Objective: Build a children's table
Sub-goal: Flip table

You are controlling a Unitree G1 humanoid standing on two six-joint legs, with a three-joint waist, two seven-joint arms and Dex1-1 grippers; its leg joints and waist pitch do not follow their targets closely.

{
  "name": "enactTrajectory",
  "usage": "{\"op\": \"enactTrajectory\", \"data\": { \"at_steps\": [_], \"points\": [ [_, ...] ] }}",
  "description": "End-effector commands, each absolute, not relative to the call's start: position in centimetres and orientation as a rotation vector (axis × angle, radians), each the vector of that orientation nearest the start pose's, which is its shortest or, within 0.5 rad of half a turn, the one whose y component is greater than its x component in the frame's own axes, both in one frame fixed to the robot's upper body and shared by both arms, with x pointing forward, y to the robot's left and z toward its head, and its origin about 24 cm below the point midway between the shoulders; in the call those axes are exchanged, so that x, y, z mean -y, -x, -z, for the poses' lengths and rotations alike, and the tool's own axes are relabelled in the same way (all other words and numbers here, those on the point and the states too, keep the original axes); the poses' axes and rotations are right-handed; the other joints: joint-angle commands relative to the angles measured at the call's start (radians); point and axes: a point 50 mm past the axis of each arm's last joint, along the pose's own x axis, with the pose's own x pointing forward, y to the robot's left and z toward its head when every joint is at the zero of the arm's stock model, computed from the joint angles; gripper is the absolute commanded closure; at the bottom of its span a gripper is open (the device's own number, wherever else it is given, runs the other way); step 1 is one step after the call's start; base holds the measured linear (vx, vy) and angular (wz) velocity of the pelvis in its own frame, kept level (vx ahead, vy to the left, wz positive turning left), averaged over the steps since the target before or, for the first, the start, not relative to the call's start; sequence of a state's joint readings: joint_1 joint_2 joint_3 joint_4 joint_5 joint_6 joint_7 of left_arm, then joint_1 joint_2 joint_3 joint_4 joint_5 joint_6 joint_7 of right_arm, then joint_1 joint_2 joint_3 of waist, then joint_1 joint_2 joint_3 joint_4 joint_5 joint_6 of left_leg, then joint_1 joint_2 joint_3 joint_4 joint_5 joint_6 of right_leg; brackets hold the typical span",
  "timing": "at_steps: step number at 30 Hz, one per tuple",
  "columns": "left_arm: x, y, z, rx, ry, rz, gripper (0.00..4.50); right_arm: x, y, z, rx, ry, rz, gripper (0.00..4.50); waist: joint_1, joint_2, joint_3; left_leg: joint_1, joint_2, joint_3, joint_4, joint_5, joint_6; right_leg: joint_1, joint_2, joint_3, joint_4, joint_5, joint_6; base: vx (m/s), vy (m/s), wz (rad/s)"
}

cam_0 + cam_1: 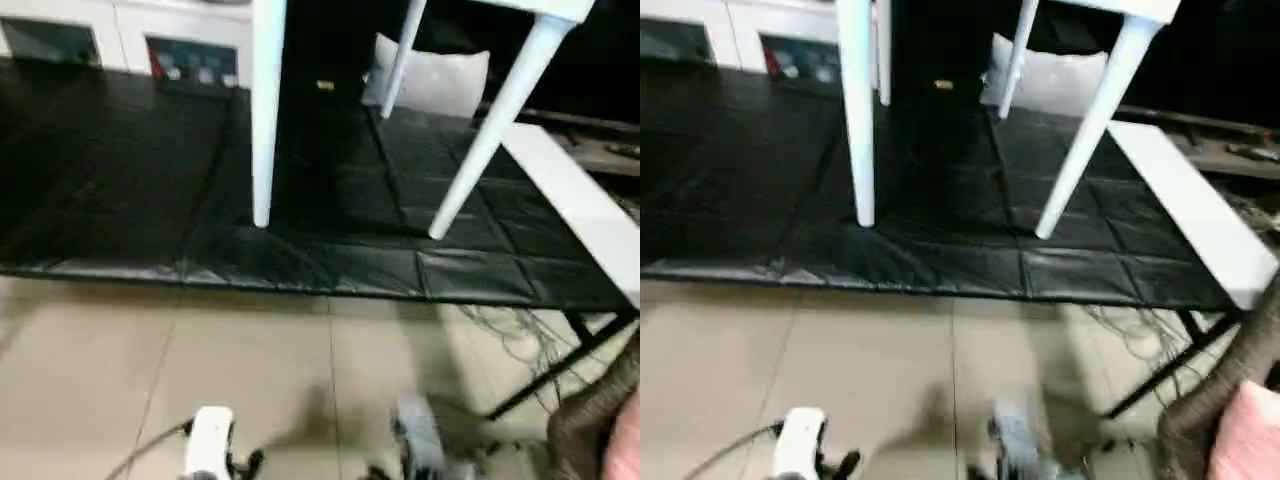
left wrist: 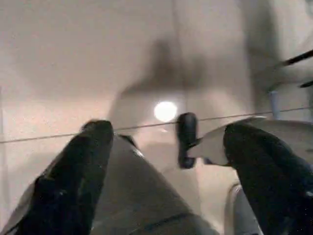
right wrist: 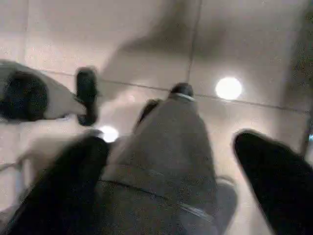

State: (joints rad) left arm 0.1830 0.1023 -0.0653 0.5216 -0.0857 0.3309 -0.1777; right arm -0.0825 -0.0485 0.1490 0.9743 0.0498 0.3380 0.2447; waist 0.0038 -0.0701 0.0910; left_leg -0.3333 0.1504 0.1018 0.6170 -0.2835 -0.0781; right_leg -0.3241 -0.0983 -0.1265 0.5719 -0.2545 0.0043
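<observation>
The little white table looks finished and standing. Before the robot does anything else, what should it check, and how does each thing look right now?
1. Children's table upright on the black mat: ok.
2. Legs seated in the top: cannot tell, the top is cut off.
3. Left gripper open, holding nothing: ok.
4. Right gripper open, holding nothing: ok.
5. Cables on the tiled floor beside the mat: not ok, a snag risk.

Each tool had 2 thick, rounded black fingers (image 2: 83,166). Between the right tool's fingers (image 3: 274,171) ran a grey limb, seamed across, with a dark tip.
</observation>
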Motion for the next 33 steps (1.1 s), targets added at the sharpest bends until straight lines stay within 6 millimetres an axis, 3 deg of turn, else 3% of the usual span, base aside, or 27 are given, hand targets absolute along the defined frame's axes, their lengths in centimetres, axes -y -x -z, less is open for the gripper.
{"op": "enactTrajectory", "data": {
  "at_steps": [1,2,3,4,5,6,7,8,9,10,11,12,13,15,16,18,19,20,22,24,25,28,33],
  "points": [
    [-16.83,-10.37,14.43,-1.182,0.068,0.115,0.47,13.72,-11.40,16.29,-1.376,-0.036,-0.269,0.09,0.014,0.063,-0.005,-0.063,0.086,-0.039,-0.188,-0.638,-0.079,0.057,-0.063,0.026,-0.031,-0.565,-0.048,0.000,0.000,0.00],
    [-16.88,-10.32,14.53,-1.187,0.065,0.117,0.47,13.64,-11.20,16.38,-1.382,-0.036,-0.270,0.09,0.022,0.051,-0.008,-0.096,0.092,-0.019,-0.229,-0.698,-0.086,0.085,-0.028,0.031,0.058,-0.451,-0.056,0.000,0.000,0.00],
    [-16.90,-10.35,14.62,-1.191,0.066,0.117,0.47,13.56,-11.08,16.45,-1.387,-0.049,-0.269,0.09,0.085,0.071,-0.007,-0.129,0.081,0.049,-0.269,-0.770,-0.082,0.092,0.024,0.035,0.170,-0.224,-0.071,-0.035,-0.057,0.21],
    [-16.90,-10.37,14.67,-1.193,0.066,0.117,0.47,13.52,-11.02,16.48,-1.389,-0.058,-0.269,0.09,0.085,-0.024,-0.028,0.008,0.061,0.047,-0.149,-0.516,-0.032,-0.032,-0.041,0.142,0.048,-0.573,-0.008,-0.035,-0.057,0.21],
    [-16.90,-10.37,14.67,-1.193,0.066,0.117,0.47,13.52,-11.02,16.48,-1.389,-0.058,-0.269,0.09,0.097,-0.060,-0.017,0.123,0.028,0.044,0.034,-0.311,-0.019,-0.161,-0.095,0.156,-0.129,-0.891,0.019,0.090,-0.162,0.39],
    [-16.90,-10.37,14.67,-1.193,0.066,0.117,0.47,13.52,-11.02,16.48,-1.389,-0.058,-0.269,0.09,0.102,-0.016,-0.014,0.061,0.013,0.007,0.055,-0.024,0.043,-0.099,-0.152,0.234,-0.151,-0.991,-0.051,0.100,-0.139,0.24],
    [-16.90,-10.37,14.67,-1.193,0.066,0.117,0.47,13.52,-11.02,16.48,-1.389,-0.058,-0.269,0.09,0.101,-0.016,-0.002,0.037,0.030,-0.006,0.045,-0.001,0.030,-0.063,-0.157,0.189,-0.136,-0.961,-0.079,0.100,-0.139,0.24],
    [-16.90,-10.37,14.67,-1.193,0.066,0.117,0.47,13.52,-11.02,16.48,-1.389,-0.058,-0.269,0.09,0.102,-0.006,-0.002,0.031,0.045,-0.017,0.010,-0.061,0.007,-0.047,-0.147,0.157,-0.117,-0.904,-0.094,0.000,0.000,0.00],
    [-16.90,-10.37,14.67,-1.193,0.066,0.117,0.47,13.52,-11.02,16.48,-1.389,-0.058,-0.269,0.09,0.088,0.009,-0.016,0.010,0.069,-0.020,-0.083,-0.270,-0.029,-0.035,-0.070,0.111,-0.062,-0.719,-0.103,0.023,0.047,-0.19],
    [-16.90,-10.37,14.67,-1.193,0.066,0.117,0.47,13.52,-11.02,16.48,-1.389,-0.058,-0.269,0.09,0.080,0.018,-0.018,0.001,0.081,-0.028,-0.106,-0.368,-0.037,-0.029,-0.054,0.111,-0.044,-0.624,-0.101,0.023,0.047,-0.19],
    [-16.90,-10.37,14.67,-1.193,0.066,0.117,0.47,13.52,-11.02,16.48,-1.389,-0.058,-0.269,0.09,0.069,0.031,-0.037,-0.001,0.084,-0.028,-0.121,-0.428,-0.031,-0.007,-0.063,0.114,-0.036,-0.440,-0.123,0.000,0.000,0.00],
    [-16.90,-10.37,14.67,-1.193,0.066,0.117,0.47,13.52,-11.02,16.48,-1.389,-0.058,-0.269,0.09,0.069,0.031,-0.037,-0.001,0.084,-0.028,-0.121,-0.428,-0.031,-0.007,-0.063,0.114,-0.036,-0.440,-0.123,0.000,0.000,0.00],
    [-16.90,-10.37,14.67,-1.193,0.066,0.117,0.47,13.52,-11.02,16.48,-1.389,-0.058,-0.269,0.09,0.068,0.035,-0.045,-0.008,0.083,-0.019,-0.125,-0.316,-0.005,0.004,-0.077,0.117,-0.047,-0.372,-0.139,0.000,0.000,0.00],
    [-16.90,-10.37,14.67,-1.193,0.066,0.117,0.47,13.52,-11.02,16.48,-1.389,-0.058,-0.269,0.09,0.060,0.030,-0.052,-0.022,0.086,-0.014,-0.129,-0.228,0.007,0.014,-0.071,0.107,-0.041,-0.268,-0.152,0.054,0.035,-0.12],
    [-16.90,-10.37,14.67,-1.193,0.066,0.117,0.47,13.52,-11.02,16.48,-1.389,-0.058,-0.269,0.09,0.060,0.030,-0.055,-0.018,0.087,-0.011,-0.129,-0.241,0.007,0.010,-0.069,0.106,-0.043,-0.260,-0.155,0.056,0.042,-0.13],
    [-16.90,-10.37,14.67,-1.193,0.066,0.117,0.47,13.52,-11.02,16.48,-1.389,-0.058,-0.269,0.09,0.050,0.029,-0.047,-0.007,0.083,-0.008,-0.130,-0.417,-0.019,-0.015,-0.071,0.114,-0.057,-0.387,-0.146,0.000,0.000,0.00],
    [-16.90,-10.37,14.67,-1.193,0.066,0.117,0.47,13.52,-11.02,16.48,-1.389,-0.058,-0.269,0.09,0.051,0.028,-0.055,-0.006,0.083,-0.008,-0.128,-0.406,-0.017,-0.014,-0.074,0.117,-0.057,-0.363,-0.149,0.000,0.000,0.00],
    [-16.90,-10.37,14.67,-1.193,0.066,0.117,0.47,13.52,-11.02,16.48,-1.389,-0.058,-0.269,0.09,0.052,0.028,-0.058,-0.009,0.084,-0.006,-0.129,-0.373,-0.011,-0.011,-0.074,0.118,-0.054,-0.316,-0.155,0.071,0.015,-0.02],
    [-16.90,-10.37,14.67,-1.193,0.066,0.117,0.47,13.52,-11.02,16.48,-1.389,-0.058,-0.269,0.09,0.053,0.026,-0.069,-0.019,0.085,0.002,-0.126,-0.215,0.028,0.001,-0.067,0.115,-0.036,-0.106,-0.182,0.102,0.005,-0.03],
    [-16.90,-10.37,14.67,-1.193,0.066,0.117,0.47,13.52,-11.02,16.48,-1.389,-0.058,-0.269,0.09,0.054,0.025,-0.077,-0.021,0.082,0.013,-0.107,-0.025,0.088,0.007,-0.064,0.110,-0.014,0.151,-0.223,0.093,-0.004,-0.03],
    [-16.90,-10.37,14.67,-1.193,0.066,0.117,0.47,13.52,-11.02,16.48,-1.389,-0.058,-0.269,0.09,0.054,0.024,-0.078,-0.021,0.082,0.018,-0.101,0.019,0.117,0.009,-0.066,0.108,-0.010,0.203,-0.239,0.083,-0.007,-0.03],
    [-16.90,-10.37,14.67,-1.193,0.066,0.117,0.47,13.52,-11.02,16.48,-1.389,-0.058,-0.269,0.09,0.055,0.023,-0.074,-0.018,0.086,0.024,-0.105,-0.018,0.131,0.008,-0.069,0.108,-0.016,0.147,-0.248,0.020,-0.003,-0.01],
    [-16.90,-10.37,14.67,-1.193,0.066,0.117,0.47,13.52,-11.02,16.48,-1.389,-0.058,-0.269,0.09,0.055,0.026,-0.057,-0.011,0.094,0.024,-0.125,-0.215,0.054,-0.004,-0.069,0.116,-0.042,-0.139,-0.216,0.000,0.000,0.00]
  ]
}}
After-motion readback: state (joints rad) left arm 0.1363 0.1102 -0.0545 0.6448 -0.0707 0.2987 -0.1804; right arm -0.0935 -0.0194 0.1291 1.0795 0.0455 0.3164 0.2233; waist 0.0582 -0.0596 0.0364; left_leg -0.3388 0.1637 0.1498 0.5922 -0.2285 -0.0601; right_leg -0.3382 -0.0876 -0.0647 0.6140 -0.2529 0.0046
